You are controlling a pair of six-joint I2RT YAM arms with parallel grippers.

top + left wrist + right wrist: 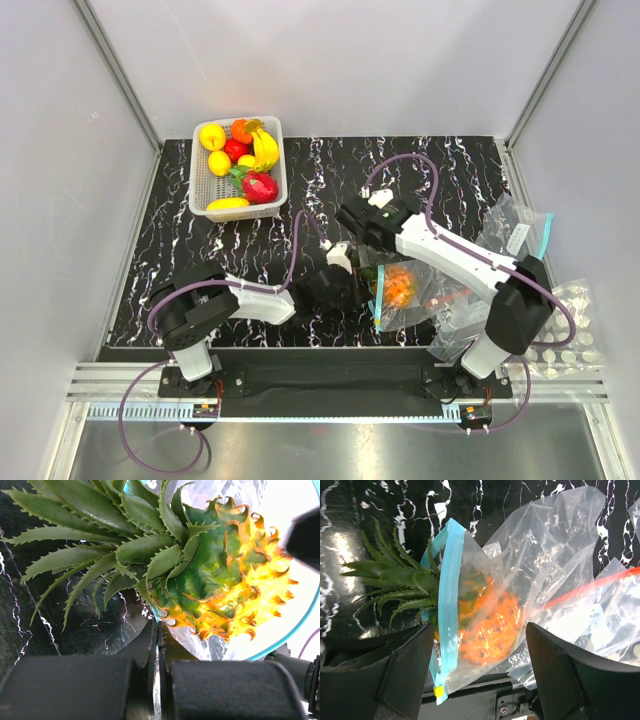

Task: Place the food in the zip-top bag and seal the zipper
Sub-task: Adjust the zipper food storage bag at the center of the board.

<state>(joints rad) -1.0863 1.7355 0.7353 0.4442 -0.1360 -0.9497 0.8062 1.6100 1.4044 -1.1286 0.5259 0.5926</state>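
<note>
- While the pineapple (485, 625) has its orange body inside the zip-top bag (555, 545), its green crown juts out past the mouth, toward the left of the right wrist view. About half in, by my reckoning.
- The bag lies on the desk (420, 170), right of centre in the top view, with its mouth facing left.
- The zipper (449, 595) crosses the fruit at the base of the crown. The lips are apart, so it is not sealed.
- On the left gripper (157, 630), the jaws are closed together at the edge of the bag's mouth, just under the fruit. Cannot tell whether film is pinched between them.
- The right gripper (479, 630) has its fingers spread wide over the bag and holds nothing.
- The basket (200, 185), upper left of the top view, holds a round orange fruit (240, 128) and several yellow ones. None of these is bagged.
- A second bag with a red-orange strip (590, 585) lies just beside, at right.
- Left to do, as I judge it: work the crown inside, fetch the remaining fruit, and press the strip shut.
</note>
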